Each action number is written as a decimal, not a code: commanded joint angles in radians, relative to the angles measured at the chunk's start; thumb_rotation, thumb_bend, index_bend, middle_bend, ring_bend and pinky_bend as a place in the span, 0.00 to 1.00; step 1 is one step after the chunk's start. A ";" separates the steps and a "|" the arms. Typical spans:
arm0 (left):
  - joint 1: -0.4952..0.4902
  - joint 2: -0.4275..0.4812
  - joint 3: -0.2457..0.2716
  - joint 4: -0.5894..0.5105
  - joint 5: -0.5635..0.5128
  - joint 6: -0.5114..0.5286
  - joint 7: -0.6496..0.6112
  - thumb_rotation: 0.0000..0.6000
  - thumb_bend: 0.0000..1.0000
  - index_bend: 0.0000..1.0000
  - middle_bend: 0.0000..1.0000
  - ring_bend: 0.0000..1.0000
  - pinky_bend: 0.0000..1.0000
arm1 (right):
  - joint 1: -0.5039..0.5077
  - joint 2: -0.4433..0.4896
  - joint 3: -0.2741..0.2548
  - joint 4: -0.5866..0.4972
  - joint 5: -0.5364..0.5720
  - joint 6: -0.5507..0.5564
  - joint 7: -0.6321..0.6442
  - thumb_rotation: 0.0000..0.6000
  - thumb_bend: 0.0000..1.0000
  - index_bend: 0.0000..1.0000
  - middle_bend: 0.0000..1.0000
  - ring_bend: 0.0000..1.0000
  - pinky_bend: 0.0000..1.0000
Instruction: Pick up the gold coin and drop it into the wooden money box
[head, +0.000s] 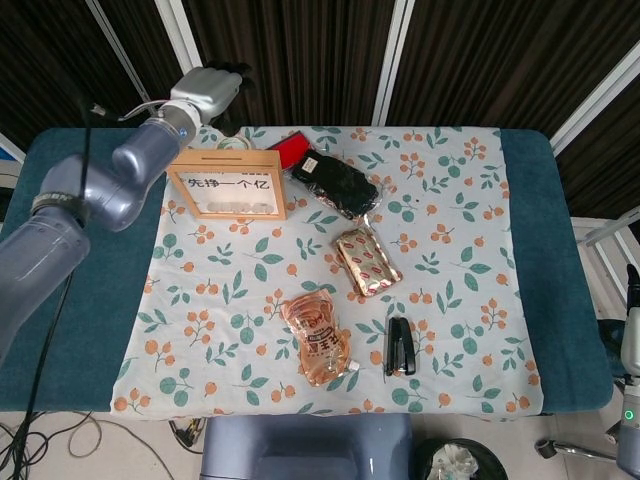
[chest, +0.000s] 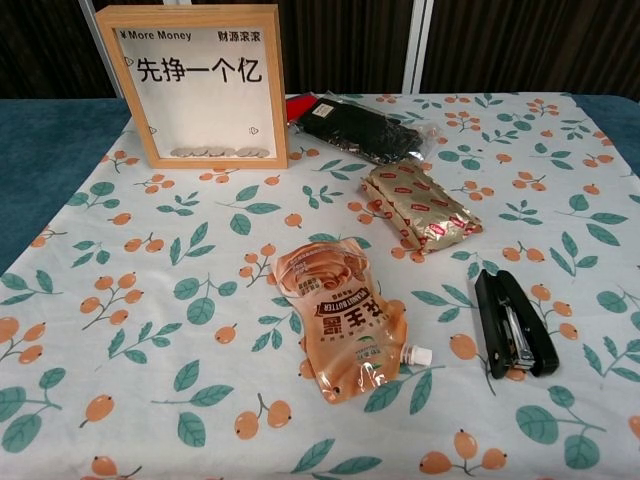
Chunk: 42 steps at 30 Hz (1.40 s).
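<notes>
The wooden money box stands upright at the back left of the floral cloth; the chest view shows its glass front with several coins lying along the bottom inside. No loose gold coin shows in either view. My left arm is raised behind and above the box. Its pale wrist block is plain, but the dark left hand merges with the dark curtain, so its fingers cannot be read. Only a bit of my right arm shows at the right edge, with part of the hand. The chest view shows no hand.
A black pouch and a red item lie just right of the box. A gold foil packet sits mid-table, with an orange spouted pouch and a black stapler nearer the front edge.
</notes>
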 joint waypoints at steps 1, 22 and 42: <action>0.160 0.225 0.050 -0.405 -0.081 0.403 0.196 1.00 0.46 0.24 0.00 0.00 0.00 | 0.002 -0.002 -0.003 0.005 -0.007 -0.005 0.020 1.00 0.30 0.00 0.00 0.00 0.00; 0.875 0.157 0.189 -0.855 -0.003 1.352 0.618 1.00 0.38 0.20 0.00 0.00 0.00 | 0.024 0.054 -0.109 -0.021 -0.212 -0.019 0.209 1.00 0.30 0.00 0.00 0.00 0.00; 1.154 0.011 0.142 -0.683 0.139 1.423 0.605 1.00 0.38 0.20 0.00 0.00 0.00 | 0.013 0.096 -0.148 -0.152 -0.300 0.040 0.191 1.00 0.30 0.00 0.00 0.00 0.00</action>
